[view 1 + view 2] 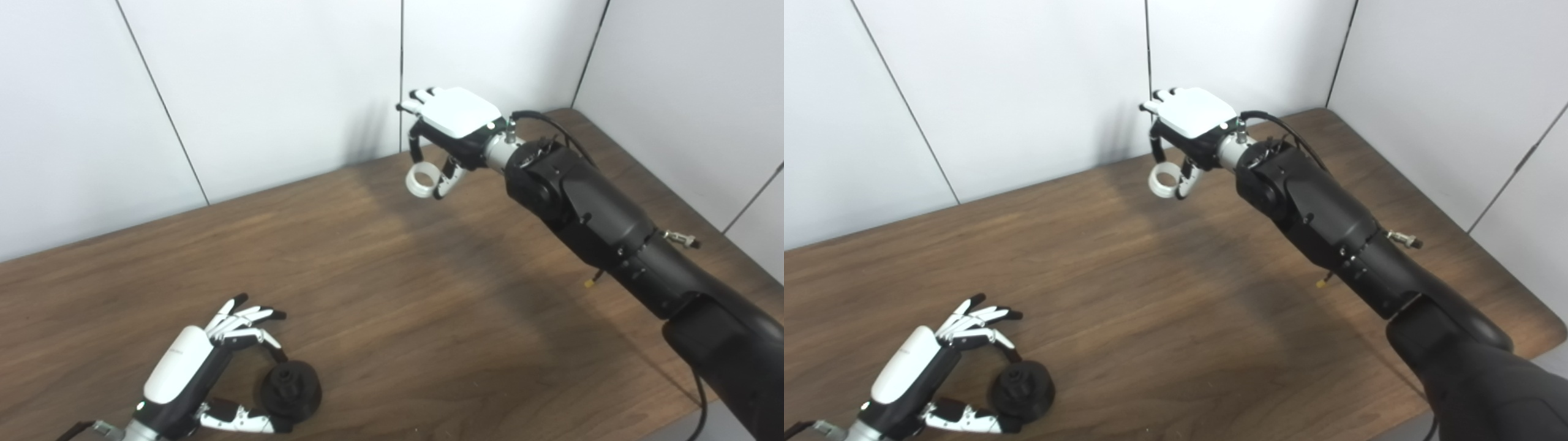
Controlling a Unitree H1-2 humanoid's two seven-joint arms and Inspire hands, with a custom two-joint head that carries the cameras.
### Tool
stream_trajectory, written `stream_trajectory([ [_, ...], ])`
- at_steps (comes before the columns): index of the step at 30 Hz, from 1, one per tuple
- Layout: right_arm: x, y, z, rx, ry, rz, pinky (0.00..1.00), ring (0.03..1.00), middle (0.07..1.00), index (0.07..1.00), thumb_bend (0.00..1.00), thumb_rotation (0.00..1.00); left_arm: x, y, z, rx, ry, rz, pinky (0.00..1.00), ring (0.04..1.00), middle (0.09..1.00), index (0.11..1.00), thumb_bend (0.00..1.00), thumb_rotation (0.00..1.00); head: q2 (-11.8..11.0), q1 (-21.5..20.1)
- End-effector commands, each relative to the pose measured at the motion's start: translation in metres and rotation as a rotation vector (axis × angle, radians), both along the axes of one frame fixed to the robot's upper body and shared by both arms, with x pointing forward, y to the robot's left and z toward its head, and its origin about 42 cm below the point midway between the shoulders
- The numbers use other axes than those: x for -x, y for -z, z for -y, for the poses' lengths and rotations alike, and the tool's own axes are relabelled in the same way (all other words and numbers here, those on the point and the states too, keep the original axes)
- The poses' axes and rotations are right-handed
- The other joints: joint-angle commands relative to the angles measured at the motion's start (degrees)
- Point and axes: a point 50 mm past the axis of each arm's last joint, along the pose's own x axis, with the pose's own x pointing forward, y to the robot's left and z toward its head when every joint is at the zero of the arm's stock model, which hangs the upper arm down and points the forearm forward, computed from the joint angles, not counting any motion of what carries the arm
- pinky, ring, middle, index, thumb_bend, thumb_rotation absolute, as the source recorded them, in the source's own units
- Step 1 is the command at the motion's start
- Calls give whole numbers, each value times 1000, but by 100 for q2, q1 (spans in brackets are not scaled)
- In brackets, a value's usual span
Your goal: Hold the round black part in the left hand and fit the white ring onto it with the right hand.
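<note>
Right hand point(450, 131) pinches white ring point(421, 181); left hand point(211, 373) grips round black part point(291, 389).

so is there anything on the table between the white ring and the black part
Nothing: both eye views show only bare wooden table between the white ring, held in the right hand, and the round black part at the left hand.
</note>
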Motion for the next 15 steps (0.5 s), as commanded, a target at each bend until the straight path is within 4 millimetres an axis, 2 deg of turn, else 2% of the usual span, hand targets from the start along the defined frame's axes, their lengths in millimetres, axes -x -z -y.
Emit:
stream_trajectory([
  [1,5,-32,-7,-5,-57,83,1000,1000,959,482,515,132,-7,-2,0,-78,10,6,1000,868,829,477,514,47,58,150],
  [8,35,-39,-43,-66,-237,95,974,1000,956,482,514,131,-9,-6,26,-89,30,1,1000,877,837,477,515,45,303,817],
  [15,58,-31,-76,-108,-400,94,957,1000,940,481,514,132,-9,-10,46,-87,45,4,1000,869,833,477,515,45,499,1312],
])
